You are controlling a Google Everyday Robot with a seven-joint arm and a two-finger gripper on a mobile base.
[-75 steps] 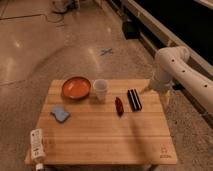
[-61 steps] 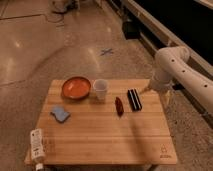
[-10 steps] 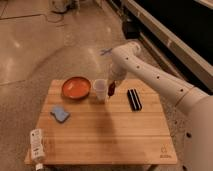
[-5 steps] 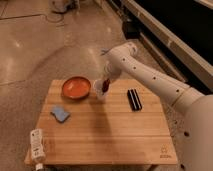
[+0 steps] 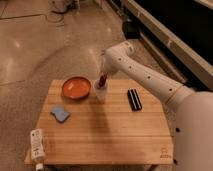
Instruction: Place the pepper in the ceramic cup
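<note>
Most of the job looks done to me: my gripper sits just above the ceramic cup at centre frame, closed on the pepper, whose lower end seems already inside the rim, so only letting go and pulling away remain. Nothing blocks me; the orange bowl sits just left of the cup, the striped block to the right, the blue sponge and white bottle lower left.
</note>
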